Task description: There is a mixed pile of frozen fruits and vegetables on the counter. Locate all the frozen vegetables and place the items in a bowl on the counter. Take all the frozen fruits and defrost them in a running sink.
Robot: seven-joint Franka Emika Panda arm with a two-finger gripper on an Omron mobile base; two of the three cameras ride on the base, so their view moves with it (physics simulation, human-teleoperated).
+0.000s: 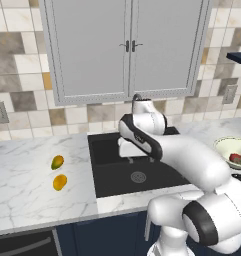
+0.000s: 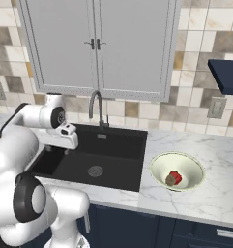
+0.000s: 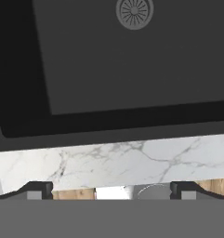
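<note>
Two yellow-orange fruits lie on the counter (image 1: 22, 175) left of the sink: one (image 1: 57, 162) farther back, one (image 1: 60, 182) nearer the front. The black sink (image 1: 112, 172) (image 2: 113, 160) sits under my arm, its round drain (image 3: 134, 11) visible from above. My gripper (image 3: 111, 189) hangs open and empty over the sink's edge, with a marble counter strip (image 3: 113, 160) just below the fingertips (image 3: 36, 189). Right of the sink stands the pale bowl (image 2: 159, 162) (image 1: 222, 146). In it rest a red round vegetable (image 2: 176, 175) (image 1: 236, 158) and a grey-brown lump (image 2: 169, 181).
The dark gooseneck faucet (image 2: 94, 104) rises behind the sink. Grey wall cabinets (image 2: 96, 43) hang above it. A dark shelf corner (image 2: 226, 75) juts in at the upper right. Navy cabinets (image 2: 123, 227) run below the counter.
</note>
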